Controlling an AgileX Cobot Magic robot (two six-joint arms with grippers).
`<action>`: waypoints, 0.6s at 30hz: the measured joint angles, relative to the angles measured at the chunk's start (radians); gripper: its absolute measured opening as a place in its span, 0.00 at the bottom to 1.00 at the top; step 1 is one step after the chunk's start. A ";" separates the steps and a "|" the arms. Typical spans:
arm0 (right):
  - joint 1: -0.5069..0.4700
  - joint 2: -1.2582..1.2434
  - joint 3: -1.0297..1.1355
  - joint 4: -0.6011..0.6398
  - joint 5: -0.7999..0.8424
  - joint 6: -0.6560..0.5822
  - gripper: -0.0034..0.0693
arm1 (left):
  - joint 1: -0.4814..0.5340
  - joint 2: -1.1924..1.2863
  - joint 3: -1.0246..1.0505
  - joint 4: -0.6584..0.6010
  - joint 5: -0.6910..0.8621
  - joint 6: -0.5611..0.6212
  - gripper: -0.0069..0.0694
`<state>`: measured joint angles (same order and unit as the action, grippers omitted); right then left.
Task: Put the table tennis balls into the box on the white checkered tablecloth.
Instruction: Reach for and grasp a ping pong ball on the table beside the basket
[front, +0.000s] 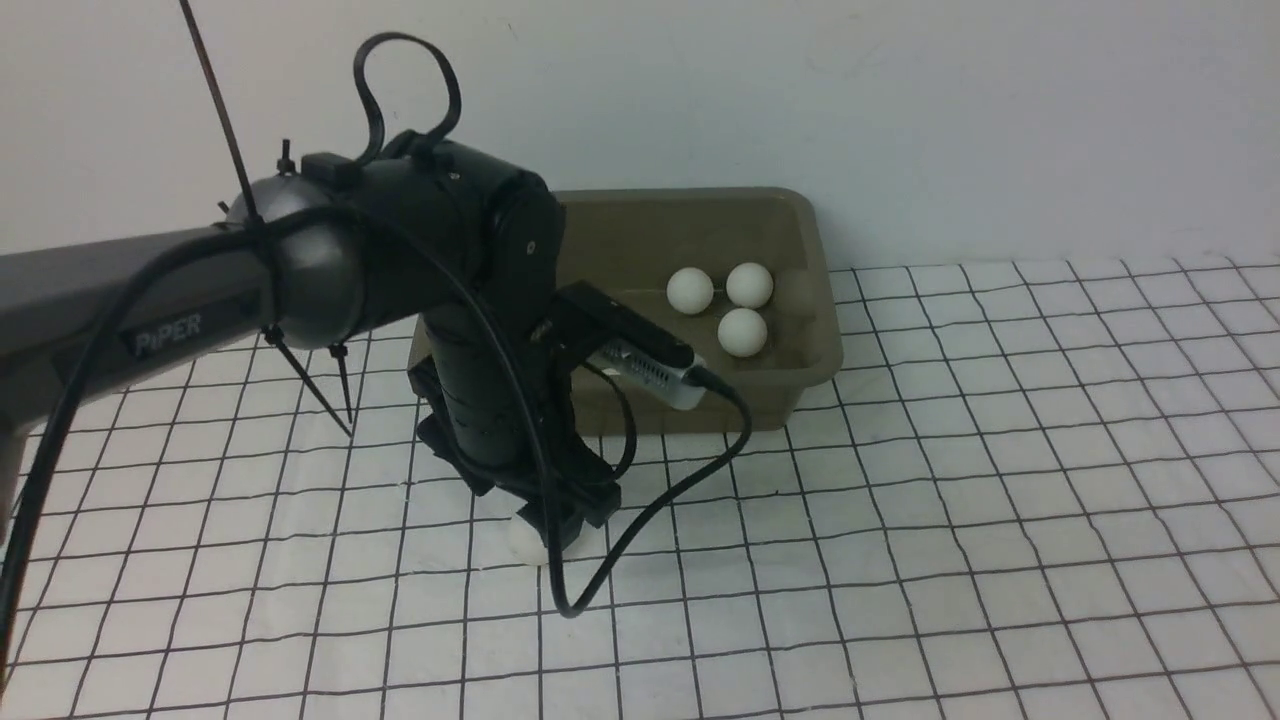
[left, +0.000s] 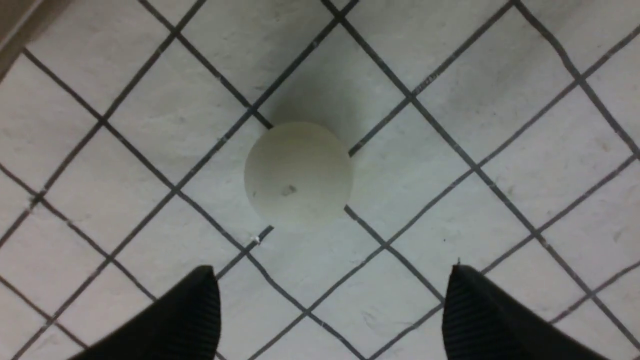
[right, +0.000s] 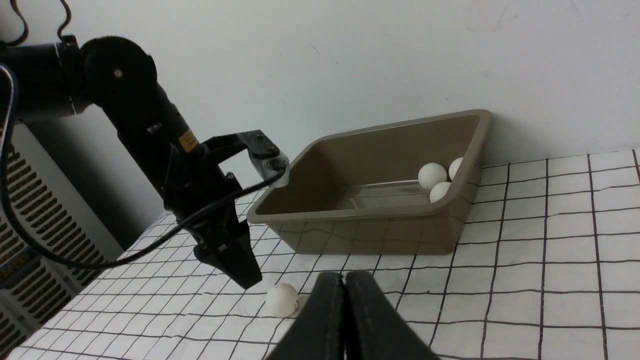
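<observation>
Left gripper (left: 330, 272): hovering just over ball (left: 298, 175) on cloth (front: 1000, 450), near box (front: 650, 235); fingers standing apart. Advising centring, lowering straight, closing gently. Right gripper (right: 344, 285): fingers pressing together.

A plain white wall (front: 1000, 100) stands behind, with a grey slatted panel (right: 27, 225) alongside.

Olive-brown box (front: 680, 230), rectangular, rounded corners, flared rim, sloping walls, upright and open-topped, at 12 o'clock on the cloth (front: 1000, 480). Inside, three matte white balls (front: 742, 332) bunched at the 3 o'clock end, close together on the floor. One more ball (left: 298, 176) loose on the cloth at 7 o'clock from the box, near it, with a tiny dark mark on top. Cloth white, thin black grid, slightly wrinkled.
</observation>
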<state>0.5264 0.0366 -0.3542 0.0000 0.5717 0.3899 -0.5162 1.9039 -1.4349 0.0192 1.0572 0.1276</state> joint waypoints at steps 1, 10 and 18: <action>0.000 0.000 0.001 0.000 0.000 0.000 0.02 | -0.001 0.000 0.008 0.000 -0.022 0.000 0.79; 0.000 0.000 0.001 0.000 0.000 0.000 0.02 | -0.001 0.008 0.020 0.043 -0.118 0.001 0.79; 0.000 0.000 0.001 0.000 0.000 0.000 0.02 | -0.001 0.079 0.022 0.060 -0.140 0.002 0.79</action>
<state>0.5264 0.0366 -0.3536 0.0000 0.5717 0.3899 -0.5169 1.9833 -1.4128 0.0792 0.9173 0.1296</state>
